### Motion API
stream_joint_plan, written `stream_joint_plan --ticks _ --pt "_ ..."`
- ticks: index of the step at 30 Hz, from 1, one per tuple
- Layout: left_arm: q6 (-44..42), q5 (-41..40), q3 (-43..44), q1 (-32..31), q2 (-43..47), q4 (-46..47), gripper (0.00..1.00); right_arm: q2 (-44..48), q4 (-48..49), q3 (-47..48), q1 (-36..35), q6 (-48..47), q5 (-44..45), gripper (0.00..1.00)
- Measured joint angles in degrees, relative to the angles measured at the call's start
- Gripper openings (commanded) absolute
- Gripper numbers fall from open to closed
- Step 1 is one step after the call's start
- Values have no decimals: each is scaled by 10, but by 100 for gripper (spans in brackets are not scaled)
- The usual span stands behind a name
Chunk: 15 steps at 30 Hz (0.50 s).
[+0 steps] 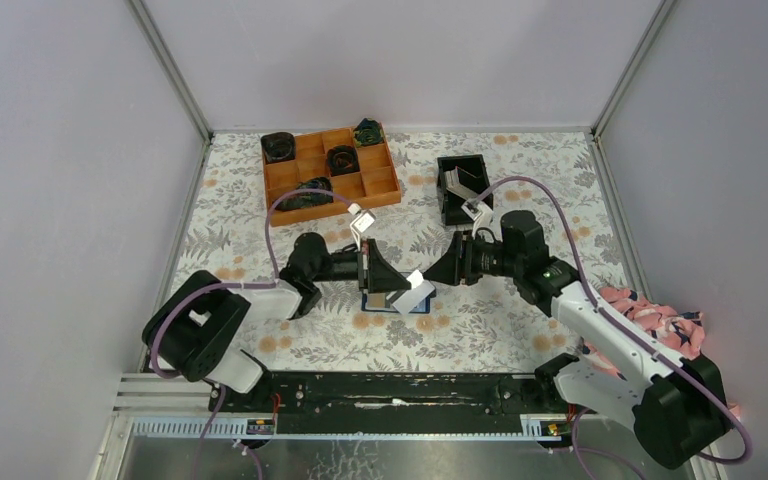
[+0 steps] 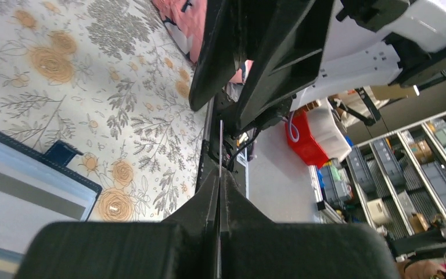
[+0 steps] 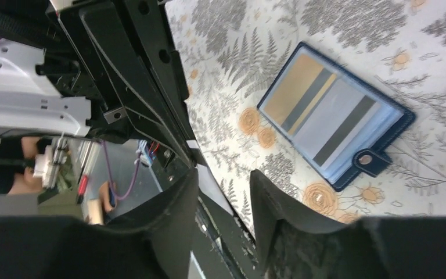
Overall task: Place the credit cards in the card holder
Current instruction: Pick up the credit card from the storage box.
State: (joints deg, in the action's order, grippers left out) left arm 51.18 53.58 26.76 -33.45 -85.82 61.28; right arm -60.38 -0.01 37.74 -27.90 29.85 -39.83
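Closest to the L wrist cam, the left gripper [image 2: 219, 185] has its fingers pressed together w/ a silver card [image 2: 220, 148] pinched edge-on btwn them. The card shows only as a hairline past the tips. R wrist cam: the right gripper [image 3: 223, 180] has its fingers apart, w/ a pale strip running thru the gap. That's prob the same card, but can't tell if either pad touches it. The card holder [image 3: 334, 116] lies open & flat on the floral cloth [image 3: 418, 35], just below where the two grippers meet. A yellow-orange card [image 3: 293, 93] and a grey card [image 3: 348, 122] already sit in its slots. Handling, my read: the card is v. light, thin, stiff w/ a little flex, slick plastic. Best gripped at one short end, leaving the far edge free to lead into a slot. The holder looks soft & light, likely to skid on the cloth unless pinned. Views: only the top cam shows both arms meeting tip to tip over the holder, plus a black bin [image 1: 463, 185] and an orange tray [image 1: 332, 170] farther back, but there the card hides most of the holder. The R wrist cam best shows the filled slots. Only the L wrist cam shows how thin the bite on the card is.
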Motion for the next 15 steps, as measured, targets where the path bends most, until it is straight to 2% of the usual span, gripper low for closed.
stream_joint_plan --ticks 3,4,5,6,15 --pt "8 -26 -15 10 4 11 0 24 -12 0 0 -9 48 67" --pt "8 -40 -20 11 9 9 0 39 -14 0 0 -15 75 77" --pt "8 -54 -25 12 15 8 0 45 -14 1 0 -15 85 95" --pt "8 -71 -28 13 24 5 0 55 -15 1 0 -19 109 100" --pt "6 -225 -31 14 114 -50 0 109 30 5 0 -108 409 99"
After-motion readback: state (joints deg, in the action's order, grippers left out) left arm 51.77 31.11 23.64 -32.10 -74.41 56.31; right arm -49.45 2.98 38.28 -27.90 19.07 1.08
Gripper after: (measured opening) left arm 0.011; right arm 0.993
